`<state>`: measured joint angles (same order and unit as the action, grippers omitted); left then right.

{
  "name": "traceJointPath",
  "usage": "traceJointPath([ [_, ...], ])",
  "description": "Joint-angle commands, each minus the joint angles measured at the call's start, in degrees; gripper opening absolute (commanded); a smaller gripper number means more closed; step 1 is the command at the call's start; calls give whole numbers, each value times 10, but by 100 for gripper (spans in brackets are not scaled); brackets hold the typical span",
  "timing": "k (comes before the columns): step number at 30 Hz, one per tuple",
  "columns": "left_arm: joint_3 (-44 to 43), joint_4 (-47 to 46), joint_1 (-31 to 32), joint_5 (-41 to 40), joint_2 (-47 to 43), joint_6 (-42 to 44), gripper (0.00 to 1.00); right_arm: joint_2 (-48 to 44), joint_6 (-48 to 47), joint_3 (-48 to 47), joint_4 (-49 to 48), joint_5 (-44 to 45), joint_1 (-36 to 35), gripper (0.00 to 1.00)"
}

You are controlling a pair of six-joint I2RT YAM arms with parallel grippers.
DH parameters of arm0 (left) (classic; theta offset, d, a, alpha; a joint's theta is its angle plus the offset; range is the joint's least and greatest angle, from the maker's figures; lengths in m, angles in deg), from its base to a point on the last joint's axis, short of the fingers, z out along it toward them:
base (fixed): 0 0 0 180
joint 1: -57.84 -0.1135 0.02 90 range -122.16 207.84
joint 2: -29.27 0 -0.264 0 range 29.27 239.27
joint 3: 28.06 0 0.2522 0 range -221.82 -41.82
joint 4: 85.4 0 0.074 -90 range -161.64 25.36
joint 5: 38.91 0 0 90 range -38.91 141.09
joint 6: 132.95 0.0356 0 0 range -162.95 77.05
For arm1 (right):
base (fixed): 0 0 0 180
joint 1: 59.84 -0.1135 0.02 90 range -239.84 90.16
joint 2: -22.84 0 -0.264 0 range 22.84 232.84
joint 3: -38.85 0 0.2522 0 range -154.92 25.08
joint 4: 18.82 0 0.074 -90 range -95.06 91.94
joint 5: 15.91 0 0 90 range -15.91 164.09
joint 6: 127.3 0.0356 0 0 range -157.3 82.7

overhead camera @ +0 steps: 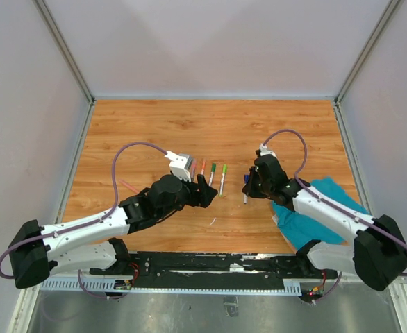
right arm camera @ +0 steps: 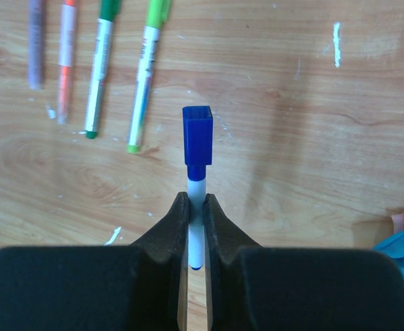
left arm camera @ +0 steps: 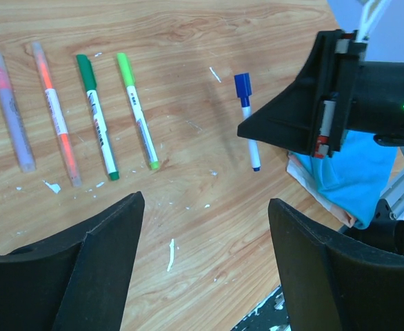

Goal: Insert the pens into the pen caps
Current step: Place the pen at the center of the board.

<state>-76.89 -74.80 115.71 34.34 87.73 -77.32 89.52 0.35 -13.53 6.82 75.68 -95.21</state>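
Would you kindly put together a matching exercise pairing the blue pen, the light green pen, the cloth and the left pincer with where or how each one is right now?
Things:
1. blue pen
2. light green pen
3. teal cloth
4. left pincer

States:
A. open, holding nothing
B. bunched up on the right-hand side
C. lying flat beside the dark green pen
D. clamped in the right pincer

Pairs: 1-D, 2-C, 3-B, 4-A.

White links, black joints and purple cables [overhead camera: 141,143] run to the black left claw [left arm camera: 205,200] and right claw [right arm camera: 195,200].
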Motion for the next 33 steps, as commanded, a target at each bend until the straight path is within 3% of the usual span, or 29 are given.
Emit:
traceJointPath([
  [1,5,4,-4,-11,-15,1,77,57,27,-22,12,23,11,5],
  [10,5,29,-4,-25,-47,0,77,205,42,-123,50,21,12,7],
  [33,21,57,-4,-44,-99,-13,78,347,55,-199,27,32,11,17],
])
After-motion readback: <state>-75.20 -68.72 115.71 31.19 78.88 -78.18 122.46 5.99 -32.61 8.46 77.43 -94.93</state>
